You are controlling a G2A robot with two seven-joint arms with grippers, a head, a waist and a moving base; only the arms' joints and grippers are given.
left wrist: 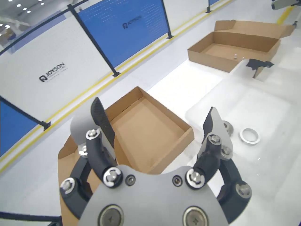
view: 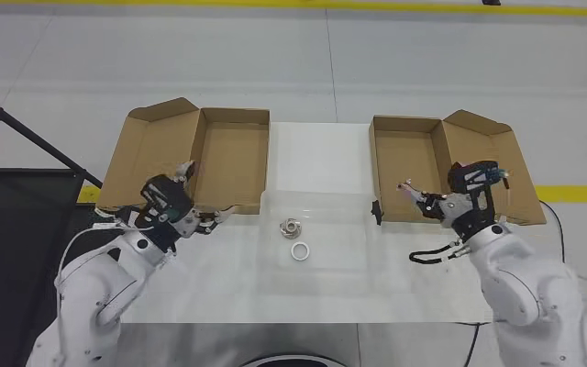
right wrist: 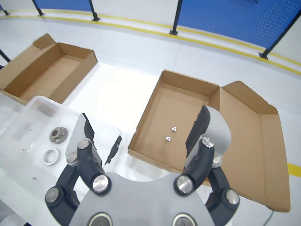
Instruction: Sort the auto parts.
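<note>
At lower left of the top view, the left fingers [left wrist: 102,118] hang wide apart, holding nothing, beside the left box [view: 229,156], seemingly its server. Mid-frame, a clear tray [view: 344,239] on the bench [view: 321,151] keeps the unsorted flanged metal part [view: 291,226] and white ring [view: 300,250] within either arm's reach. Rightward, the right box [view: 408,170] holds two small studs [right wrist: 173,128]. The right fingers [right wrist: 197,128] are spread, holding nothing, at its near edge.

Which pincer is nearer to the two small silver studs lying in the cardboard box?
Right. The right pincer hangs open over the near end of their box, close to the studs. The left pincer is far across the table, by the other box.
</note>
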